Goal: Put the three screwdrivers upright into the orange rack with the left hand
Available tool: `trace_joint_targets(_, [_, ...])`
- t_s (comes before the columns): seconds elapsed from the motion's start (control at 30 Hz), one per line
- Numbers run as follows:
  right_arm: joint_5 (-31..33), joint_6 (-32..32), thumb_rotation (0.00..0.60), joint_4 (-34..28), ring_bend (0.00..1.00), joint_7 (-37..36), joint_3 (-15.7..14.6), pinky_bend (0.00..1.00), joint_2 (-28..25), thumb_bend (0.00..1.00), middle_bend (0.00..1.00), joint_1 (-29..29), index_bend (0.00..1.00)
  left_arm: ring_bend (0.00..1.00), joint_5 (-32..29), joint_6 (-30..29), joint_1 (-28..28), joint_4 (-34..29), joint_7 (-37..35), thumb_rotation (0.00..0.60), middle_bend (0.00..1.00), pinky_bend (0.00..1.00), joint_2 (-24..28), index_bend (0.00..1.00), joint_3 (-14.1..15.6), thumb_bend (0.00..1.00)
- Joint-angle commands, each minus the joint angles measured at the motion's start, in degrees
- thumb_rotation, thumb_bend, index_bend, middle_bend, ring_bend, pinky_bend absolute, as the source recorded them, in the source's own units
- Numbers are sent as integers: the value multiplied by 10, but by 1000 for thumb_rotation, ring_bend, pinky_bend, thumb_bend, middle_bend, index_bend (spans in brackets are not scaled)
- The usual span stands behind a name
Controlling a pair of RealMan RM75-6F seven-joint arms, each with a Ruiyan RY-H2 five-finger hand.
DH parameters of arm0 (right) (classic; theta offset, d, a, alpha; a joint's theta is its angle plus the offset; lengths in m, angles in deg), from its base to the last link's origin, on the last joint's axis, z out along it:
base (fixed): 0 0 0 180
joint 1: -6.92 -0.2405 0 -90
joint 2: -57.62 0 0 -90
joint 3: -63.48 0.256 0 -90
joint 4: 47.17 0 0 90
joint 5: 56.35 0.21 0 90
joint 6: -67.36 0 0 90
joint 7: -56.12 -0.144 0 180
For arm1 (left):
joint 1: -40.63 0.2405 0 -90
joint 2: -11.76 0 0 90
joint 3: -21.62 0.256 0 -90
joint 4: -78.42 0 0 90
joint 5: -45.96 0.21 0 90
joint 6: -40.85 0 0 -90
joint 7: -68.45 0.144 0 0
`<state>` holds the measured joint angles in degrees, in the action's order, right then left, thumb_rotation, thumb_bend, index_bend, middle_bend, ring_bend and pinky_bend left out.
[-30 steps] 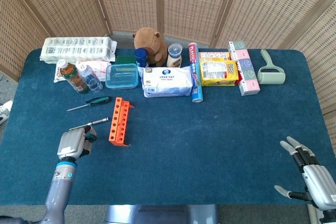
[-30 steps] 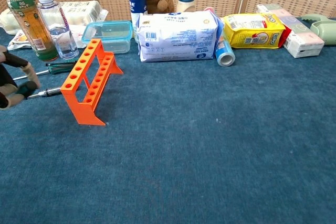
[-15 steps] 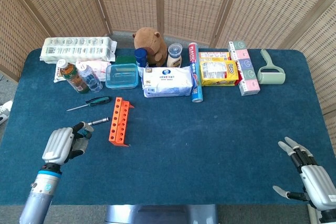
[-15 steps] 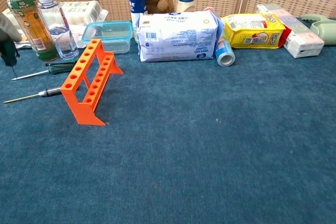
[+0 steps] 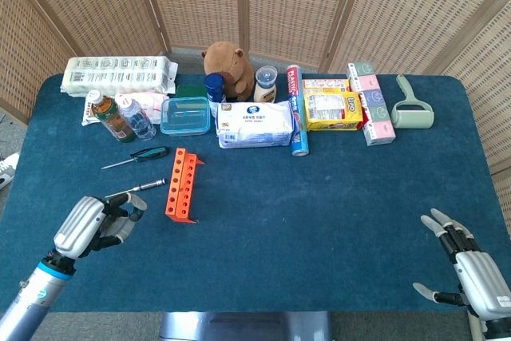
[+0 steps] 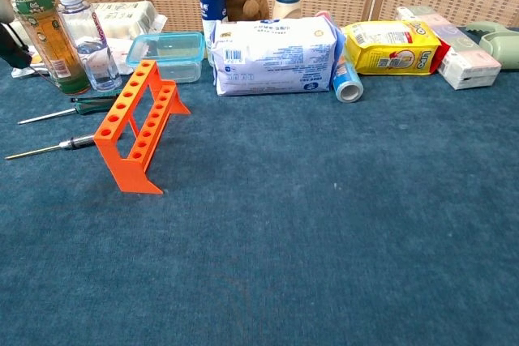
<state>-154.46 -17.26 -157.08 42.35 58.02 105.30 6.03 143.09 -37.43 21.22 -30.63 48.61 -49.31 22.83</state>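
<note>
The orange rack (image 5: 181, 185) (image 6: 138, 123) stands on the blue cloth left of centre, its holes empty. A green-handled screwdriver (image 5: 148, 153) (image 6: 91, 104) lies flat left of the rack's far end. A metal-handled screwdriver (image 5: 144, 187) (image 6: 63, 145) lies flat just in front of the green-handled one. My left hand (image 5: 89, 226) is raised near the table's front left, its fingers curled around a dark-handled screwdriver (image 5: 130, 202). In the chest view only a dark bit of this shows at the left edge. My right hand (image 5: 467, 267) hovers at the front right corner with its fingers spread, holding nothing.
Two bottles (image 6: 77, 34) and a clear lidded box (image 6: 168, 53) stand right behind the rack. A white wipes pack (image 5: 255, 124), a plush toy (image 5: 227, 65), snack boxes (image 5: 331, 107) and a lint roller (image 5: 411, 109) line the back of the table.
My left hand has lifted higher and drawn back toward the front left with the dark-handled screwdriver. The two lying screwdrivers and the rack stayed put. My right hand barely moved.
</note>
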Motion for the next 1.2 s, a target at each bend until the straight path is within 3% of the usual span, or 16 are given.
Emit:
trace_joint_targets(0.03, [0, 1, 600, -1, 21, 3, -1, 35, 0, 0, 1, 0, 71, 884, 51, -11, -8, 37, -100, 600, 914, 924, 18, 453, 24, 471])
trace_joint_targets(0.17, [1, 1, 600, -2, 21, 4, -1, 35, 0, 0, 1, 0, 71, 884, 71, 2, -24, 24, -195, 600, 914, 924, 35, 453, 41, 470])
trace_joint_targets(0.37, [3, 1, 600, -2, 21, 1, 0, 35, -1, 0, 1, 0, 71, 885, 79, -12, -23, 24, -191, 600, 914, 924, 39, 453, 40, 470])
trace_joint_targets(0.93, [5, 4, 600, -3, 22, -2, 0, 36, -3, 0, 1, -2, 71, 885, 47, -8, -45, 69, -395, 600, 914, 924, 25, 461, 44, 470])
trace_joint_targets(1.2, [6, 3, 600, -3, 22, -6, 0, 36, -5, 0, 1, -2, 71, 885, -25, 45, -57, 12, -357, 600, 914, 924, 52, 461, 31, 491])
